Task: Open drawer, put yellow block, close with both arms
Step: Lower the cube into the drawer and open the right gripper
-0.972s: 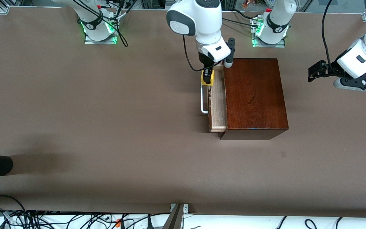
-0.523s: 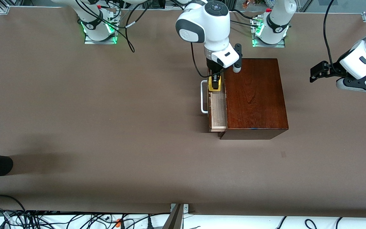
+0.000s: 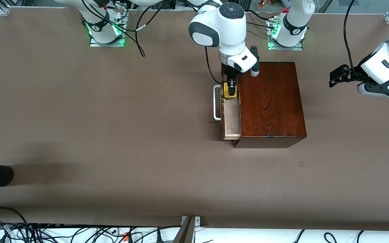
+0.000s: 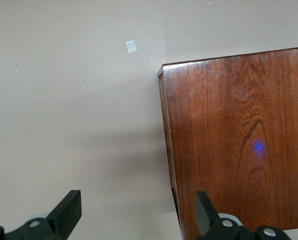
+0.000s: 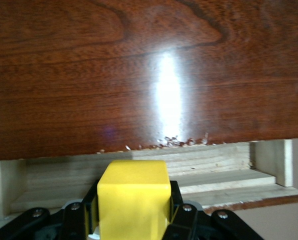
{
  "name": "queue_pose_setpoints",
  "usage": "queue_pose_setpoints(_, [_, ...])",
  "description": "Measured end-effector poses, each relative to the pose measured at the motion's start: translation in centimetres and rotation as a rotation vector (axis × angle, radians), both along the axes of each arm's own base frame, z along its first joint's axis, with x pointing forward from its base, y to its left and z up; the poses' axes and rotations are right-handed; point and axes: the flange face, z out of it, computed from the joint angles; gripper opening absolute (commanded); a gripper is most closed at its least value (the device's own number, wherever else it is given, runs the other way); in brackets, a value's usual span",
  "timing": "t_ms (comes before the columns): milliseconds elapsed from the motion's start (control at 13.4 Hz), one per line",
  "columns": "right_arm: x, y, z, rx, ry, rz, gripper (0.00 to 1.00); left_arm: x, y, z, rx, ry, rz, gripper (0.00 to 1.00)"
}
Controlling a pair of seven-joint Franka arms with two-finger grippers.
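Drawer stands pulled out of the wooden box. Right end effector pinches the yellow block over its base-side end. Left end effector, fingers spread, waits above the worktop beside the box.

Wooden box: dark reddish-brown wood, polished and glossy, grain visible, chipped along one top edge. Drawer: pale unfinished wood inside, matt. Handle: white and smooth. Yellow block: smooth, matt faces. Table: brown, matt, cloth-like covering.
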Motion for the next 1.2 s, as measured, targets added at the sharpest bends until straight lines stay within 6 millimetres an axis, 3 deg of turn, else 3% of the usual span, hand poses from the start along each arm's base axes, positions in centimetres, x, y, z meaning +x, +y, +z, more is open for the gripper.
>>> queue_pose_setpoints(1196, [0.1, 0.1, -1.8, 0.005, 0.061, -0.001, 0.21, -0.2, -0.1, -0.1, 0.001, 0.016, -0.001, 1.0])
